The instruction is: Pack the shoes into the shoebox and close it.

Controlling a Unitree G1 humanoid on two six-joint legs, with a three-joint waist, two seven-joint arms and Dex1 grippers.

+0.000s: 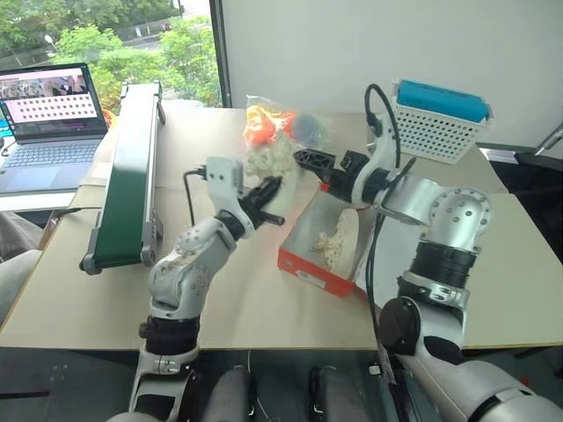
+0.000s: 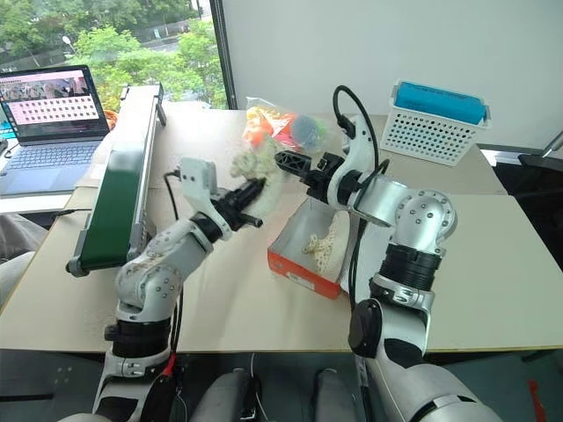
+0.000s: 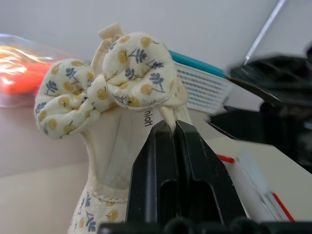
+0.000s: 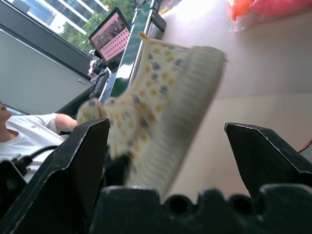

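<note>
Head view: the left gripper (image 1: 266, 190) carries a cream floral shoe (image 1: 264, 161) toward the orange-red shoebox (image 1: 303, 268), where the other shoe (image 1: 339, 239) lies; the lid is hidden behind the right arm.

Left wrist view: fingers (image 3: 161, 161) clamp the shoe's edge beside the bow.

Right wrist view: the right gripper (image 4: 168, 146), jaws wide and empty, faces the shoe; a handover probably follows.

We hold our left gripper (image 3: 176, 127) clamped tight, arm raised and angled inward; our right gripper (image 4: 168, 146) faces it level, fingers spread wide.
</note>
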